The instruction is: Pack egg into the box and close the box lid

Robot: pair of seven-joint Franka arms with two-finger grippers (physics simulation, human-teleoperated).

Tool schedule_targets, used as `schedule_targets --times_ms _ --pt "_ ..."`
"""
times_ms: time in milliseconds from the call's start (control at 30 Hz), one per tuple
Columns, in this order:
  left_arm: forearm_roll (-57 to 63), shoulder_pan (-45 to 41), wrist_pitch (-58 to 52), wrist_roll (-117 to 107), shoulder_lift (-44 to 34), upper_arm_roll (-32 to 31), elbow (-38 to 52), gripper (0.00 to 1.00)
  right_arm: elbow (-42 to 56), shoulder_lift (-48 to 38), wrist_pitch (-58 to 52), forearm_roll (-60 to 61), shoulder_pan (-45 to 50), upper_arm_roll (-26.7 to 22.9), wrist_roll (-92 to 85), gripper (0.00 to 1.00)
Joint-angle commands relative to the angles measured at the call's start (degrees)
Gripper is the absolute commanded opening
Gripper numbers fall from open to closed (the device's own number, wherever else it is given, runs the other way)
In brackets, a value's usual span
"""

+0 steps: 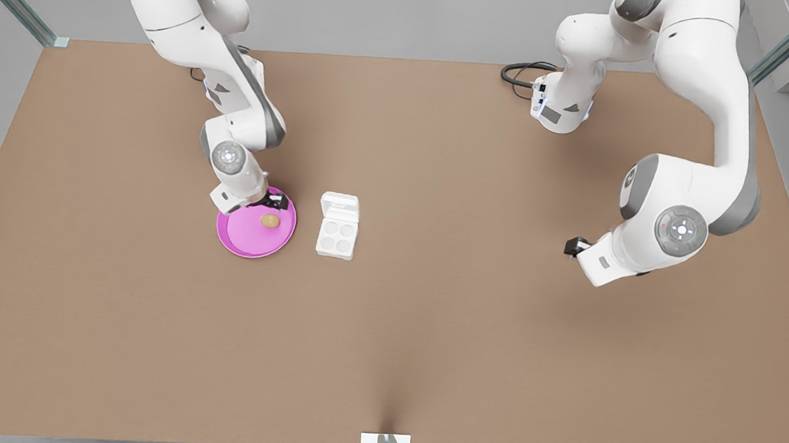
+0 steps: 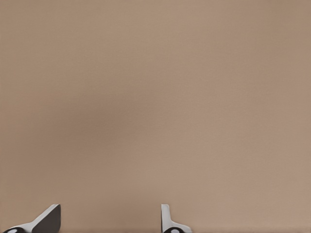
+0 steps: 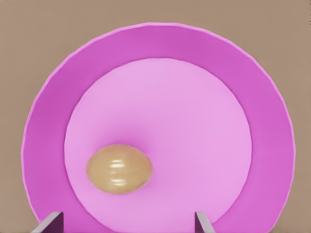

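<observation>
Right claw (image 1: 276, 202): in the front view the wrist covers most of it, finger gap too small to read; it also hides part of the pink plate (image 1: 243, 240) rim. In the right wrist view both fingertips (image 3: 51, 222) are cut off by the frame edge, and so is the plate's near rim. Left claw (image 1: 573, 246): only a small dark bit pokes past the wrist in the front view, fingers not readable there. Left wrist view cuts its fingertips (image 2: 48, 219) at the frame edge. Both arms' upper links run out of the front view. Box lid (image 1: 339, 207) hinge detail too small to tell.
</observation>
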Motion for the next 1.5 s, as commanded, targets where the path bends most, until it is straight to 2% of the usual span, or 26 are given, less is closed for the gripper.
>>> schedule_targets --times_ms 0,167,267,467,1167,1200,1267,1367,1467 --pt "0.1 0.0 0.3 0.8 0.0 0.0 0.0 1.0 0.2 0.9 3.9 -0.4 -1.7 0.0 7.1 1.0" --pt "0.1 0.1 0.3 -2.6 0.2 0.0 -0.2 1.0 1.1 3.0 5.4 -0.6 -1.0 0.3 6.9 1.0" --pt "0.1 0.0 -2.3 -3.4 -4.9 0.0 -2.7 1.0 1.1 4.4 5.5 0.3 -0.3 0.5 6.9 1.0" --pt "0.1 -0.3 -1.2 -3.4 -1.8 0.0 -2.5 1.0 1.1 6.1 7.0 2.1 0.1 0.4 7.1 1.0" --pt "0.2 -0.5 -0.1 -3.5 -1.3 0.0 -2.6 1.0 2.4 10.1 9.0 1.1 -1.0 0.3 4.3 1.0" --pt "0.2 -0.5 -0.1 -3.5 -1.3 0.0 -2.6 1.0 2.4 10.2 9.0 1.1 -1.0 0.3 4.3 0.89" --pt "0.2 -0.2 -0.1 -3.5 -1.3 0.0 -2.7 1.0 2.4 10.0 9.0 1.1 -1.1 0.3 4.3 0.82" --pt "0.4 -0.7 -0.2 -3.6 -1.8 0.0 -2.6 1.0 2.4 9.8 9.0 1.1 -1.3 0.3 4.3 0.77" --pt "1.4 -0.4 0.2 -4.3 -1.5 0.0 -2.1 1.0 2.4 9.5 8.9 1.2 -1.1 0.3 4.3 0.64"
